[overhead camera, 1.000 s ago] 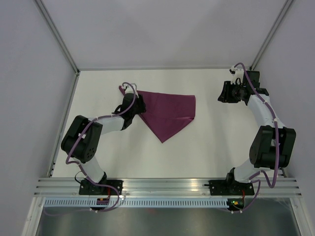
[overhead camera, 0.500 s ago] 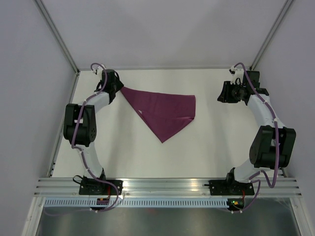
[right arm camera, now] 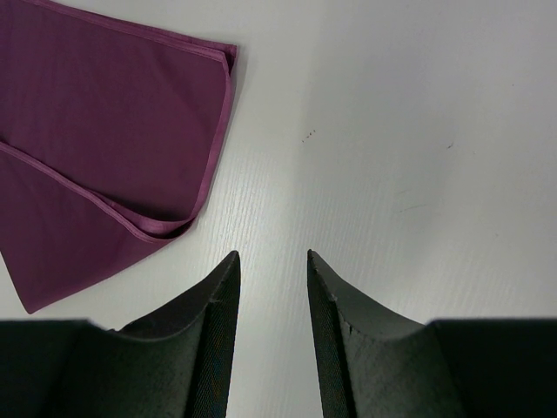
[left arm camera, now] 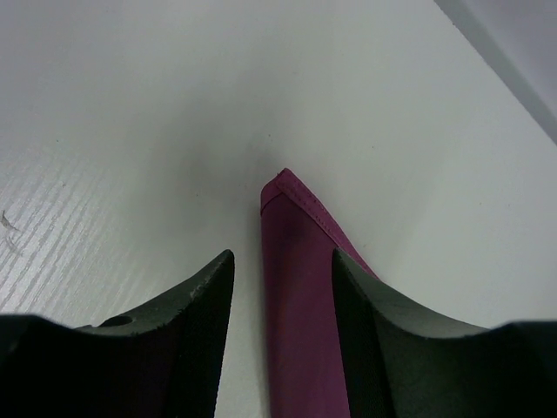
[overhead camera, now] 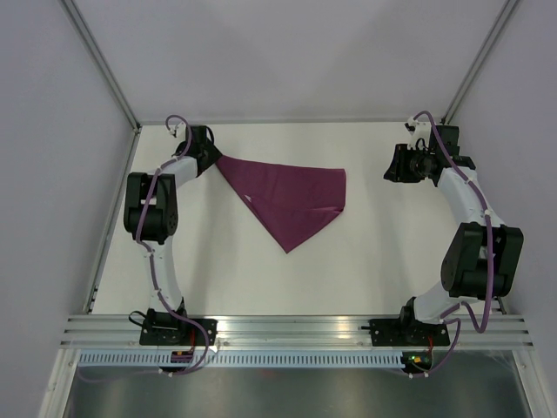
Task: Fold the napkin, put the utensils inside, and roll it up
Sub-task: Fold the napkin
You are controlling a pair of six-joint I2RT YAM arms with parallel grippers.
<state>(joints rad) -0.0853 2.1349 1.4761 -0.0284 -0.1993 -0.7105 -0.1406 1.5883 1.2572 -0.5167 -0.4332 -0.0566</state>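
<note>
The plum-purple napkin (overhead camera: 291,196) lies flat on the white table, folded into a triangle-like shape with its point toward the arms. My left gripper (overhead camera: 211,155) is at the napkin's far-left corner. In the left wrist view it is open (left arm camera: 281,254), and the narrow corner of the napkin (left arm camera: 300,305) runs between its jaws without being pinched. My right gripper (overhead camera: 393,165) is open and empty (right arm camera: 271,254), to the right of the napkin's right corner (right arm camera: 104,131), over bare table. No utensils are in view.
The white table (overhead camera: 365,252) is bounded by a metal frame and pale walls at the back and sides. The left arm's elbow (overhead camera: 144,213) stands near the left edge. An aluminium rail (overhead camera: 287,331) runs along the near edge.
My left arm has swung from over the napkin's left part out to its far-left corner, and its elbow has moved back. The napkin and right arm have not moved.
</note>
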